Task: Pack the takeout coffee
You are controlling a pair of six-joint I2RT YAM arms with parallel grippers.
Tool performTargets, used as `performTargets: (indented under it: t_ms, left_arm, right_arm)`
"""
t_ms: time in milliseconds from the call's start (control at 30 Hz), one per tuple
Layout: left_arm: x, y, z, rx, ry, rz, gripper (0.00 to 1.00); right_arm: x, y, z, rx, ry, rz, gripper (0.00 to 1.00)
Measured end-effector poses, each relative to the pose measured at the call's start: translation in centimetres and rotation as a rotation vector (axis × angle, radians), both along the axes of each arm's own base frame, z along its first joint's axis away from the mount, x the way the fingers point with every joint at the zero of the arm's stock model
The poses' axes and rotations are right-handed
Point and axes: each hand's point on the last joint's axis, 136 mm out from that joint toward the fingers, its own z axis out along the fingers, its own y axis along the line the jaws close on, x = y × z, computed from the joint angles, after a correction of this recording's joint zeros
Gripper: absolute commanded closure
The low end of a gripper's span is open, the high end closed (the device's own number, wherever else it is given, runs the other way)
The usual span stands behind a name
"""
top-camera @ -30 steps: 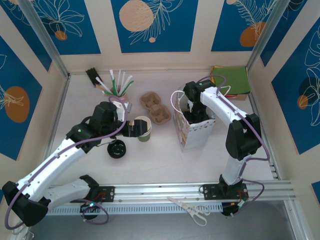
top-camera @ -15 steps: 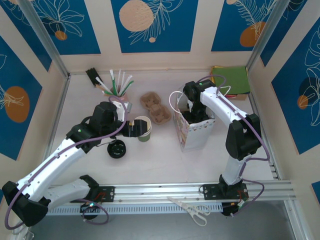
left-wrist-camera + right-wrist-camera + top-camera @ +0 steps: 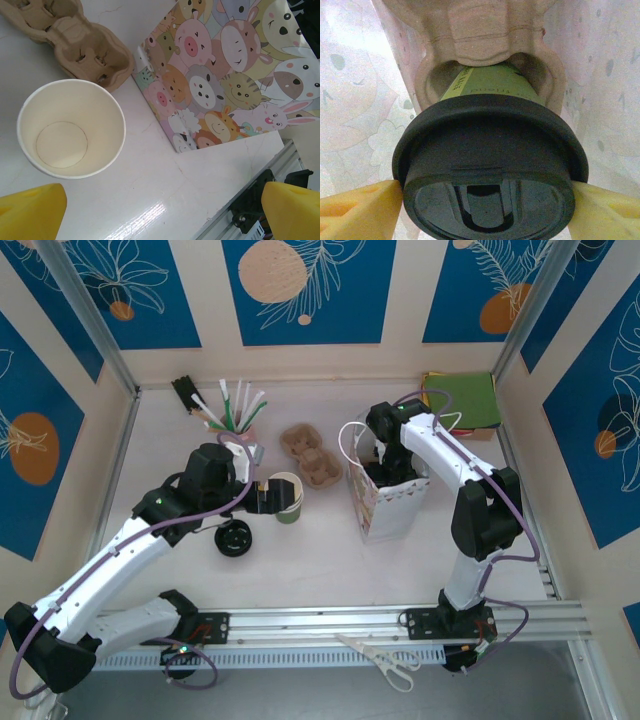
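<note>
Seating the coffee [image 3: 490, 145] in the bag [image 3: 396, 508]
Right claw [image 3: 482, 212] clamps the coffee; I'd seat it squarely in the carrier [image 3: 485, 35] before releasing. Left claw [image 3: 160, 210] gapes.

Two robot arms: glossy white shells, black joints and bases. A thin purple cable runs along the left arm [image 3: 118, 558] and the right arm [image 3: 442, 447]. Left claw [image 3: 160, 215] and right claw [image 3: 482, 210] have yellow fingers [image 3: 30, 210].

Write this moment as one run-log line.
left gripper open near lidless cup | right gripper closed on takeout coffee, seated in carrier inside bag
</note>
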Motion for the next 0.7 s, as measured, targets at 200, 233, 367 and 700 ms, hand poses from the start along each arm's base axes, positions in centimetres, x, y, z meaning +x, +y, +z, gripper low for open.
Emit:
performTargets:
  t_ms: [200,233,367,700]
  left_arm:
    - [0.0,0.0,0.0,0.0,0.0,0.0,0.0]
    - [0.0,0.0,0.0,0.0,0.0,0.0,0.0]
    - [0.0,0.0,0.0,0.0,0.0,0.0,0.0]
    - [0.0,0.0,0.01,0.0,0.0,0.0,0.0]
  right_arm:
    - [-0.1,0.01,0.06,-0.001,0.001,0.001,0.17]
    - [-0.12,0.0,0.07,-0.002,0.002,-0.001,0.17]
    - [-0.14,-0.01,0.13,-0.002,0.001,-0.006,0.17]
    - [-0.23,-0.02,0.77,0.004,-0.013,-0.009,0.17]
